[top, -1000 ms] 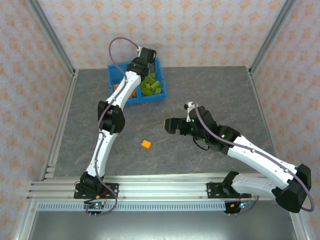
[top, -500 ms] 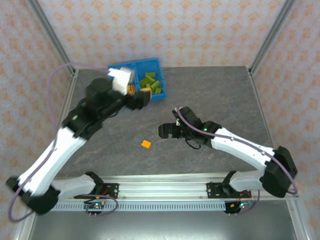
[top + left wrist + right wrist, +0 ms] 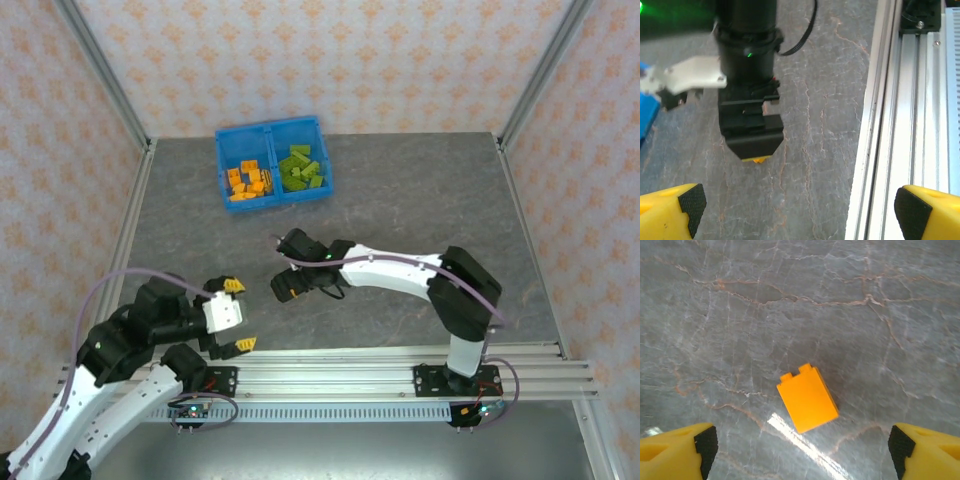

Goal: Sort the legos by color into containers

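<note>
while right tool (image 3: 800, 446) flanks orange brick (image 3: 807, 399), bin (image 3: 219, 172) distant

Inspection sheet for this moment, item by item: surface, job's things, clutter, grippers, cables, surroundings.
Surface: grey marbled table.
Job's things: blue bin at the far side, orange bricks in its left compartment, green bricks in its right; one loose orange brick on the table.
Clutter: nothing seen.
Grippers: left gripper open, empty; right gripper open above the loose brick, not touching.
Cables: purple cable along each arm.
Surroundings: patterned walls, aluminium rail at near edge.
</note>
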`<state>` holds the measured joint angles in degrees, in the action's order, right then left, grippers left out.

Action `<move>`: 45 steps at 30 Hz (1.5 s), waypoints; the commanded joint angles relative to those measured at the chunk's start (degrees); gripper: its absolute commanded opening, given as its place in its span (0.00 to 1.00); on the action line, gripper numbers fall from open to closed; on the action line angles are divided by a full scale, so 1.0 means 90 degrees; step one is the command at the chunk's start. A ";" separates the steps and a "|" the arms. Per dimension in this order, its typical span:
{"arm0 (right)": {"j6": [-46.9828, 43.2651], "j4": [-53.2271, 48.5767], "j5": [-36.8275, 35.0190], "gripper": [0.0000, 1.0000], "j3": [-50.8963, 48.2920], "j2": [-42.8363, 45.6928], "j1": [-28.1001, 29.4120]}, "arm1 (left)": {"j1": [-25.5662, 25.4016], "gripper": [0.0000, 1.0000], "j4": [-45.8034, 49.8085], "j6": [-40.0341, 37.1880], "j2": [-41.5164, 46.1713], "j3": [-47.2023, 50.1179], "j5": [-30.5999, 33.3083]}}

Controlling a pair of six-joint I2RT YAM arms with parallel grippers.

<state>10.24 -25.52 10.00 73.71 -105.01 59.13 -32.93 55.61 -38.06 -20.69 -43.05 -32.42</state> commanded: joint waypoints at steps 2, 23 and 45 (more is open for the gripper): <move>-0.0534 -0.0500 -0.0518 0.86 0.0509 -0.0549 0.0011 | -0.0018 1.00 -0.0016 -0.0604 0.0414 0.0545 -0.0156; -0.0280 -0.0956 -0.0451 0.26 0.1072 -0.1157 0.0148 | -0.0013 1.00 -0.0736 -0.0552 0.1248 0.1403 0.0045; -0.0316 0.0038 -0.1544 0.27 0.7028 -0.3604 -0.0790 | 0.0021 1.00 -0.2682 0.1957 0.2170 0.1929 0.2457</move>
<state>8.73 -19.70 -3.07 127.52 -129.43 52.97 -32.91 33.91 -21.89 -2.50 -26.39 -11.64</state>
